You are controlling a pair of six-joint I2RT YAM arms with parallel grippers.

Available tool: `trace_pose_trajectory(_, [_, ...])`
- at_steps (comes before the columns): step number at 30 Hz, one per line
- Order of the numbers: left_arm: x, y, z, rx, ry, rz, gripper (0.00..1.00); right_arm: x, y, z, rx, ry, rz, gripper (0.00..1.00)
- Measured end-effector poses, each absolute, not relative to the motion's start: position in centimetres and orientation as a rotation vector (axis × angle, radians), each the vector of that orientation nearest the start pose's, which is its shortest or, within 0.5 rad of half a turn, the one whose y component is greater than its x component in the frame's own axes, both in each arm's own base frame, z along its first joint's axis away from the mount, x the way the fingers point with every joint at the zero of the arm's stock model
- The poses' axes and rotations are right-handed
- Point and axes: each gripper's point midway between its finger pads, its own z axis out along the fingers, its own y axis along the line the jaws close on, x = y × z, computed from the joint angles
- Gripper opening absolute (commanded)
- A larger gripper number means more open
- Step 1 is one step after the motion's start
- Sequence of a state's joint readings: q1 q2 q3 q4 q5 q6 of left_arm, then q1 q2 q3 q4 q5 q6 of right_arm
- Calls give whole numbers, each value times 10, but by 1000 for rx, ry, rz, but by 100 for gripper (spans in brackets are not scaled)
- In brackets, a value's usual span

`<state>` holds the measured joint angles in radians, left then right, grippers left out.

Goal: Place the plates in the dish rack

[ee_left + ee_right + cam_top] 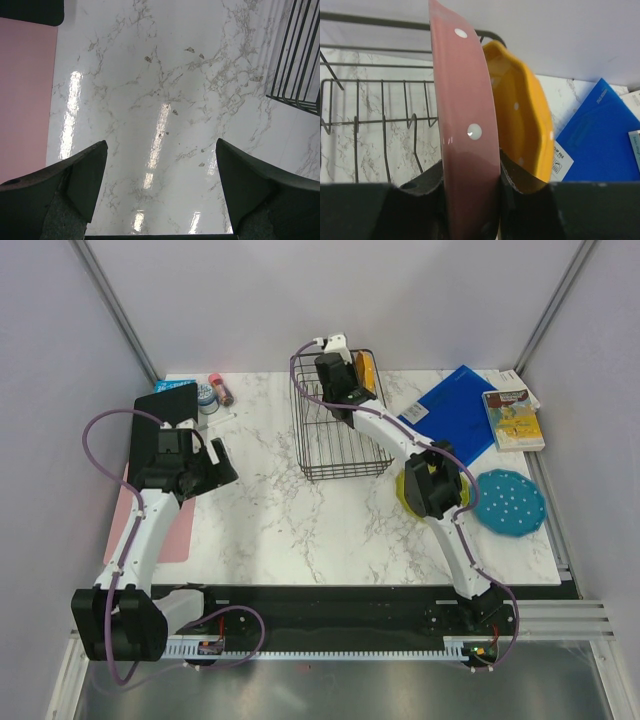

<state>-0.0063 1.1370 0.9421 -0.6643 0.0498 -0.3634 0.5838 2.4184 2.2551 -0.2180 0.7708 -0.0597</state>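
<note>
Pink plate [462, 115]: stood upright on edge at the far end of the rack [335, 435], pinched low down by the right claw [470, 186]. Whether its lower rim sat in a slot could not be told.
Orange plate [522, 125]: on edge in the rack's far right corner, just beside the pink plate, its hollow face turned toward it.
Rack: black wire basket at the far middle of the counter [290, 525], with upright prongs visible inside in the right wrist view.
Green plate [407, 488]: flat on the counter to the right of the rack, mostly hidden under the right arm.
Teal plate [510, 502]: flat near the counter's right edge, just beyond the green plate and well apart from the rack.
Right claw: clamped on the pink plate, one finger on each face, with the arm extended over the rack's right side.
Left claw [160, 190]: fingers spread wide above bare marble, to the left of the rack, whose corner showed at the edge of the left wrist view.
Folder [455, 410]: blue, flat at the far right, with a book [512, 418] beside it.
Tablet [158, 405]: black, flat at the far left, near small bottles [215, 390].
Pink sheet [178, 530]: flat along the counter's left edge, partly under the left arm.
</note>
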Motion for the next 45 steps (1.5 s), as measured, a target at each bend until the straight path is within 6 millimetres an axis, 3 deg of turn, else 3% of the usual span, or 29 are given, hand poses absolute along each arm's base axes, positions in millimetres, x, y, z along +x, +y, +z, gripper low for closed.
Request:
trace_pose_trajectory(3, [294, -27, 151, -411, 2409, -235, 95, 604, 246, 173, -102, 1893, -389, 13])
trace_pose_trajectory(6, [294, -28, 150, -415, 2411, -244, 95, 606, 244, 153, -103, 1924, -387, 27])
trace_pose_trajectory(7, [294, -28, 150, -416, 2412, -245, 95, 606, 244, 153, -100, 1922, -386, 29])
trace_pose_trajectory(10, [294, -28, 150, -419, 2411, -248, 96, 607, 244, 154, -97, 1921, -381, 47])
trace_pose_trajectory(11, [294, -28, 150, -421, 2411, -249, 96, 608, 243, 154, -98, 1919, -386, 58])
trace_pose_trajectory(13, [294, -29, 150, -423, 2411, -251, 98, 609, 241, 161, -93, 1906, -389, 67])
trace_pose_trajectory(15, [294, -29, 150, -421, 2412, -256, 100, 608, 241, 175, -94, 1883, -385, 70])
trace_pose_trajectory(19, [293, -30, 149, -420, 2414, -259, 100, 591, 244, 222, -112, 1823, -364, 76])
trace_pose_trajectory(24, [288, -28, 140, -428, 2426, -243, 100, 545, 244, 306, -123, 1730, -312, 90])
trace_pose_trajectory(26, [283, -26, 136, -433, 2430, -232, 100, 519, 242, 334, -159, 1710, -262, 89])
trace_pose_trajectory(28, [280, -26, 135, -432, 2427, -233, 100, 492, 237, 347, -232, 1719, -219, 86])
trace_pose_trajectory(32, [278, -32, 139, -429, 2399, -283, 95, 426, 193, 319, -476, 1823, -170, 64])
trace_pose_trajectory(36, [269, -45, 133, -474, 2398, -381, 91, 358, 112, 239, -708, 1999, -236, 42])
trace_pose_trajectory(37, [265, -49, 129, -491, 2409, -416, 91, 344, 96, 220, -749, 2042, -256, 13])
trace_pose_trajectory(38, [260, -54, 124, -509, 2424, -446, 89, 329, 84, 199, -797, 2086, -270, 0])
trace_pose_trajectory(41, [249, -61, 111, -547, 2469, -494, 86, 304, 74, 147, -969, 2186, -259, 0])
trace_pose_trajectory(45, [247, -64, 110, -549, 2474, -519, 85, 300, 80, 101, -1132, 2265, -217, 0])
